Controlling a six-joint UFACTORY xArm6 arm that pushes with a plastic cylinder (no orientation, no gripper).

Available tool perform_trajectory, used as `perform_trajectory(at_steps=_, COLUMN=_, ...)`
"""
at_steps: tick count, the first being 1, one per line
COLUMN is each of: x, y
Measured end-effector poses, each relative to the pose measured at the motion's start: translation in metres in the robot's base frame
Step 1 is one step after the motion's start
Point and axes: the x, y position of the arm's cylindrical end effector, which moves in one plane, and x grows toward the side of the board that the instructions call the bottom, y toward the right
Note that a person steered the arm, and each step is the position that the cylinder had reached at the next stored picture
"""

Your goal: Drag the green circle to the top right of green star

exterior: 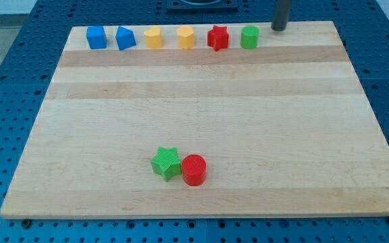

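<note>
The green circle [250,37] sits in a row of blocks along the board's top edge, at the row's right end. The green star [165,163] lies near the view's bottom centre, touching a red circle [194,169] on its right. My tip [277,28] rests on the board near the top edge, a short way to the right of the green circle and apart from it.
The top row also holds, from the left, a blue cube [96,37], a blue triangular block [125,38], two yellow blocks [153,37] [186,37] and a red star [217,37]. The wooden board [208,108] lies on a blue perforated table.
</note>
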Motion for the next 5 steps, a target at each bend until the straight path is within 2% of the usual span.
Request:
perform_trajectory(at_steps=2, x=-0.003, y=-0.032)
perform_trajectory(at_steps=5, x=0.053, y=-0.040)
